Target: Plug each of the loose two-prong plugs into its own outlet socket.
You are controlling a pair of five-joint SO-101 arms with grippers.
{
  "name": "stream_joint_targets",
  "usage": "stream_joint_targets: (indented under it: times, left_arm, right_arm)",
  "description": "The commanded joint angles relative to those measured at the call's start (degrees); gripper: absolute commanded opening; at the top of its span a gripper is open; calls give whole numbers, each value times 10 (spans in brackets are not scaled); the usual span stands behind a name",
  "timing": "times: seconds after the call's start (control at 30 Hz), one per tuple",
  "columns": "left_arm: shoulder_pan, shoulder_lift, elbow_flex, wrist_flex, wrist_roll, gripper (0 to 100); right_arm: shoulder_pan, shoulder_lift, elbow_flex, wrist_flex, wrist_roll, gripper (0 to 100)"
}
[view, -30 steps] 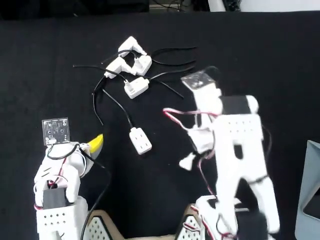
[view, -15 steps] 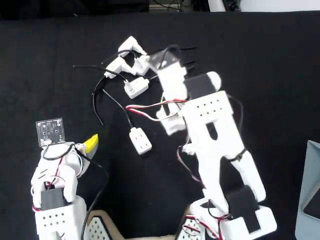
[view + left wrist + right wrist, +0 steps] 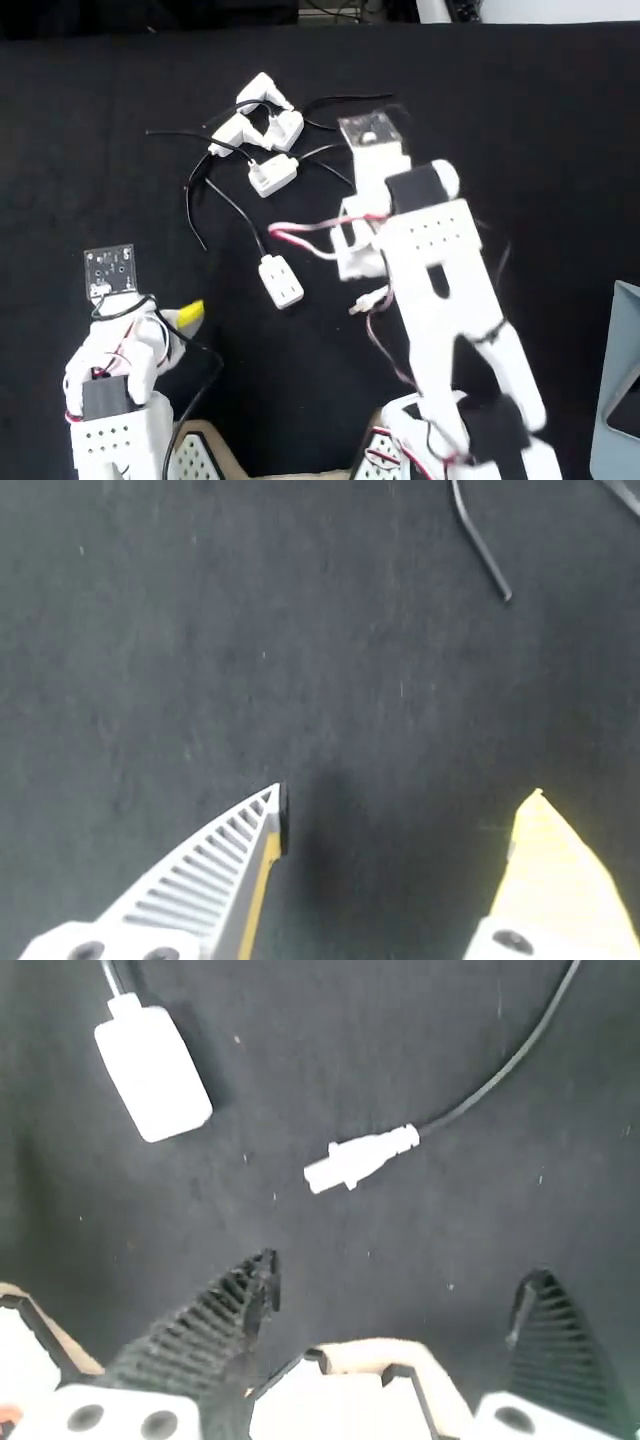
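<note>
A cluster of white plug and socket pieces (image 3: 262, 128) with black cables lies at the back of the black mat. One white socket block (image 3: 281, 280) lies alone nearer the middle. My right arm (image 3: 430, 250) stretches over the mat to the right of the cluster. Its gripper (image 3: 395, 1285) is open above the mat, empty. Just beyond its fingertips lie a white two-prong plug (image 3: 360, 1157) on a black cable and a white socket block (image 3: 152, 1072). My left gripper (image 3: 400, 810) is open and empty over bare mat at the front left, its yellow finger (image 3: 190, 316) pointing right.
A black cable end (image 3: 480, 550) lies ahead of the left gripper. A grey-blue container (image 3: 620, 400) stands at the right edge. Cardboard (image 3: 215, 450) shows at the front edge between the arm bases. Loose black cables (image 3: 215, 200) trail from the cluster toward the middle.
The right arm swung left toward the cluster, then came partway back to the right. The left arm drew back a little, its yellow finger now nearer the front.
</note>
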Motion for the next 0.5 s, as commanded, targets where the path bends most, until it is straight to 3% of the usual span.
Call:
stream_joint_targets:
  times: [0.0,0.27,0.47]
  left_arm:
    - [3,-2,10,33,5,355]
    - [3,-3,10,48,4,354]
    - [2,-3,10,48,5,354]
  right_arm:
    - [9,-88,58,18,-11,361]
    - [10,-200,249,-48,-12,361]
    - [8,-204,280,-98,-14,361]
